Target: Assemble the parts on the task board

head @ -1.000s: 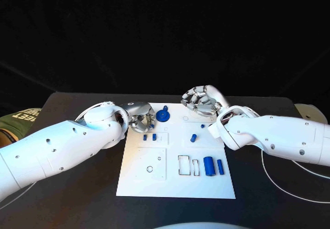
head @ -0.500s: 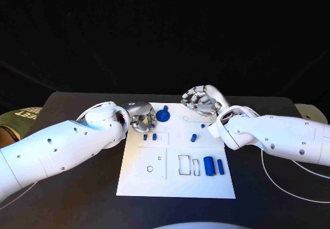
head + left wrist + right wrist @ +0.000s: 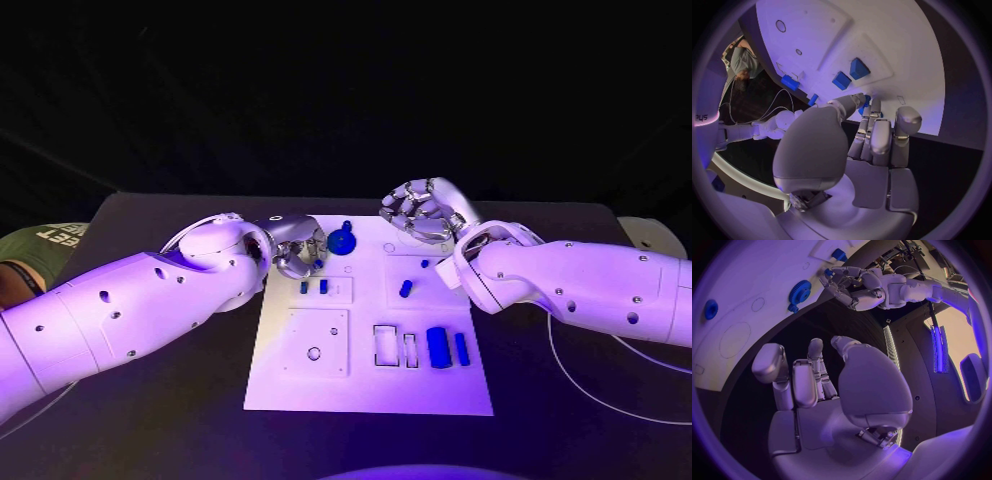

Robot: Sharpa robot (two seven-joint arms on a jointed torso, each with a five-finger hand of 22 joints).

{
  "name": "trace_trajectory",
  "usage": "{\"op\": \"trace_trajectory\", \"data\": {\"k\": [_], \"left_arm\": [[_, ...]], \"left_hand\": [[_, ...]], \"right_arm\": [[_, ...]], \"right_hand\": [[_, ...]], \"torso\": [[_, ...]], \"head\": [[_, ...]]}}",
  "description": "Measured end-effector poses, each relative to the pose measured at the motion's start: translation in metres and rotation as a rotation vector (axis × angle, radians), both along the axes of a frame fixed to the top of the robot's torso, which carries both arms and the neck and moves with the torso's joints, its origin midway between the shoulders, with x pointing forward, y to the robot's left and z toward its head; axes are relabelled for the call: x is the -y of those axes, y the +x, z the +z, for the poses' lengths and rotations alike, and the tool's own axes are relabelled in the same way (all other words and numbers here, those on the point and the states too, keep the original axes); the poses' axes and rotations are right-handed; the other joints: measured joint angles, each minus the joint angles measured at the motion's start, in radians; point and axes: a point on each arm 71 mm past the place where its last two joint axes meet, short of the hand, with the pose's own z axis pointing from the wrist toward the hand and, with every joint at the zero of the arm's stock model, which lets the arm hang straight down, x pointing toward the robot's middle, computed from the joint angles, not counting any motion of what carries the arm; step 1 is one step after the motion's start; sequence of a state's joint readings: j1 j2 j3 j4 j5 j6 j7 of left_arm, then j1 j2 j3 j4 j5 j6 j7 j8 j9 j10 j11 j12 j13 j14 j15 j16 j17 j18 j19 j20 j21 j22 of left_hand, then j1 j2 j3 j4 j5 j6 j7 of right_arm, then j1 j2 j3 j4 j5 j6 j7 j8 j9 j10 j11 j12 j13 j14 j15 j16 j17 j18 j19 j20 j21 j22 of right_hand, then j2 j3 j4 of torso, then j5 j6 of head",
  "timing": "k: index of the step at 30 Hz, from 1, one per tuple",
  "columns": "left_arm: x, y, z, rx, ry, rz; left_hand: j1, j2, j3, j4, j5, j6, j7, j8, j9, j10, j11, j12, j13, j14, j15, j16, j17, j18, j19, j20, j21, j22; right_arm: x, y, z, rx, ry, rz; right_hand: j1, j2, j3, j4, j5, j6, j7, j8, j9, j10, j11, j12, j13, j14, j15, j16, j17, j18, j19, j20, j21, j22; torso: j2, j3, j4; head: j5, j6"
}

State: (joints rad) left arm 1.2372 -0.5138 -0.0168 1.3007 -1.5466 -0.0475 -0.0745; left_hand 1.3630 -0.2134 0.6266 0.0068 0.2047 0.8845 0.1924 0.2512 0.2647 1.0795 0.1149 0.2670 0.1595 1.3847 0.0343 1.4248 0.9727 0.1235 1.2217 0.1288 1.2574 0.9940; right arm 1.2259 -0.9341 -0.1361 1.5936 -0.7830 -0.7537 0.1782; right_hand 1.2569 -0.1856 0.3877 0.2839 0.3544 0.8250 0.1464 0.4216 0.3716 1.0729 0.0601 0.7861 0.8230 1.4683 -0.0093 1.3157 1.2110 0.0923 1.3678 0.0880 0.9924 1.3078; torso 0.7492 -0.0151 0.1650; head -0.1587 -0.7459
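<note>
Black tabletop carries the white rectangular task board at its middle, long side running near to far. Small blue parts sit on the board: a round blue gear near the far-left corner, two short blue pegs just nearer than it, one small blue piece right of centre, and a thick blue cylinder beside a thinner blue bar on the near-right part.

Left robot hand hovers over the board's far-left edge, just left of the gear, with its fingers curled together; whether they pinch a piece I cannot tell. Right robot hand hangs above the board's far-right corner, palm angled down, fingers curled loosely inward and holding nothing.
</note>
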Motion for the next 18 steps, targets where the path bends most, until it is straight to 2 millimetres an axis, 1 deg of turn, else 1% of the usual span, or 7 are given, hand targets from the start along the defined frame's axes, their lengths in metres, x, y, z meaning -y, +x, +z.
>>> {"op": "trace_trajectory", "data": {"k": [8, 13, 18], "left_arm": [[-0.0016, 0.0006, -0.0004, -0.001, 0.004, 0.008], [-0.0020, 0.0007, -0.0005, -0.002, 0.005, 0.010], [-0.0024, 0.0009, -0.0005, -0.001, 0.005, 0.011]], "left_hand": [[0.000, 0.000, 0.003, 0.003, 0.000, 0.006, -0.001, 0.000, 0.000, 0.000, 0.000, -0.004, 0.000, 0.000, 0.000, 0.000, 0.000, 0.000, 0.000, 0.000, 0.000, 0.000], [0.000, 0.000, 0.005, 0.000, 0.000, 0.025, -0.006, 0.000, 0.001, 0.000, 0.000, -0.008, 0.000, 0.000, 0.000, 0.000, 0.003, 0.000, 0.000, 0.000, 0.000, -0.003], [0.000, 0.000, 0.005, 0.000, 0.000, 0.026, -0.007, 0.000, 0.002, -0.002, 0.002, -0.012, 0.000, 0.000, 0.000, 0.000, 0.002, 0.000, -0.003, 0.003, -0.005, -0.006]], "right_arm": [[0.0000, 0.0000, 0.0000, 0.000, 0.000, 0.000], [0.0002, 0.0000, 0.0000, 0.000, 0.000, 0.000], [0.0002, 0.0000, -0.0001, 0.000, 0.000, -0.001]], "right_hand": [[0.000, 0.000, 0.000, 0.000, 0.000, 0.000, 0.000, 0.000, 0.000, 0.000, 0.000, 0.000, 0.000, 0.000, 0.000, 0.000, 0.000, 0.000, 0.000, 0.000, 0.000, 0.000], [0.000, 0.000, 0.000, 0.000, 0.000, 0.000, 0.000, 0.000, 0.000, 0.000, 0.000, 0.000, -0.001, 0.000, 0.000, 0.000, 0.000, 0.000, 0.000, 0.000, 0.000, 0.000], [0.000, 0.000, 0.000, 0.000, 0.000, 0.000, 0.000, 0.000, 0.000, 0.000, 0.000, 0.000, -0.001, 0.000, 0.000, 0.000, 0.000, 0.000, 0.000, 0.000, 0.000, 0.000]], "torso": [[0.000, -0.0003, 0.0000], [0.000, -0.0006, 0.0002], [0.000, -0.0006, 0.0004]], "head": [[0.000, 0.001], [-0.001, 0.001], [-0.001, 0.001]]}}
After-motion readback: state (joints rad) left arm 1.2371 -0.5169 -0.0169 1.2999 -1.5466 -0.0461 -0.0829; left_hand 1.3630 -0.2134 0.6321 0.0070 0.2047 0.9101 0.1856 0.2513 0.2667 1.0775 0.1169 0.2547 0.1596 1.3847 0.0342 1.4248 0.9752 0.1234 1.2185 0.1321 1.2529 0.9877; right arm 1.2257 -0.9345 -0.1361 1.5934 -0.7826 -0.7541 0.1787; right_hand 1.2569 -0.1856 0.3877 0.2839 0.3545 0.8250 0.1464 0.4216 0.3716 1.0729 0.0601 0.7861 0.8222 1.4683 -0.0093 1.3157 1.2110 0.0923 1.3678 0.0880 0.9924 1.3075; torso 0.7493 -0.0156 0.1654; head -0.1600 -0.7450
